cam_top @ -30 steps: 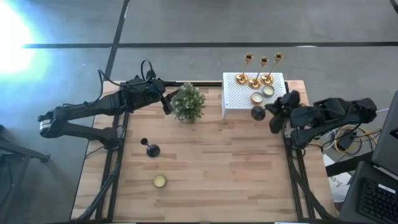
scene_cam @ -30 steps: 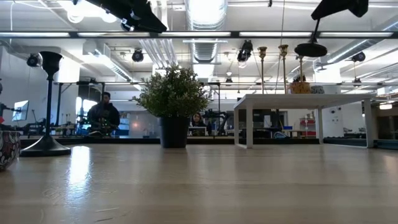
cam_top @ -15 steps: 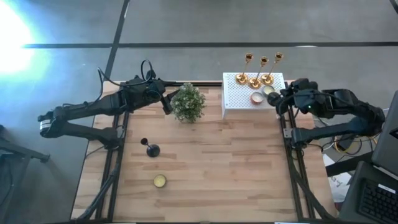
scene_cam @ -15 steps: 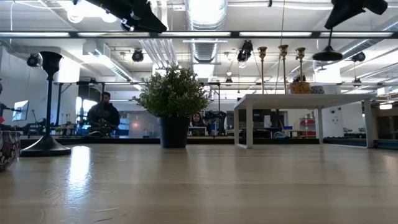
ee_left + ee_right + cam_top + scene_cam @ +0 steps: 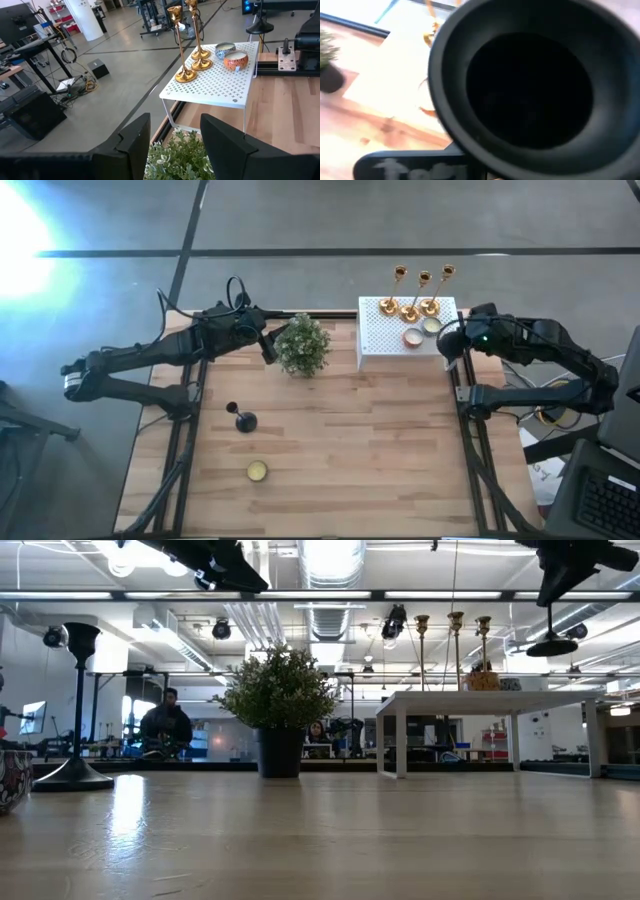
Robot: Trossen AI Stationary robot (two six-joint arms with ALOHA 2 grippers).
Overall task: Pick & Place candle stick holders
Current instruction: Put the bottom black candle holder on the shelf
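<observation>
1. Lately the right gripper point(image 5: 556, 590) has swung away from the front corner of the white perforated box point(image 5: 385, 340). It now hangs high just past the box's right edge, over the table's right rim.
2. It is clamped on the stem of a black candle stick holder point(image 5: 553, 645). The holder dangles straight below the jaws, round base downward and well clear of the wood. In the right wrist view its hollow cup fills much of the picture.
3. The base has also sunk lower under the gripper than half a second ago. I read that as the carry turning into a descent, with this holder close to being set down.
4. The left gripper point(image 5: 175, 150) has not moved. Its fingers stand apart with nothing between them, and the potted plant point(image 5: 303, 345) is right in front of them.
5. The three gold holders point(image 5: 408, 310) stand upright on the box's far side, beyond the plant from the left gripper and just beside the right one. Two small candle tins point(image 5: 412, 337) sit between them and the right gripper.
6. A second black holder point(image 5: 244, 421) stands on the bare table, nearer the left gripper than the right and not yet handled. Another tin point(image 5: 257, 471) lies a little further off.
7. No brand or label is legible. Pale lettering shows on a dark bar point(image 5: 400, 167) below the held holder's cup, too blurred to read.
</observation>
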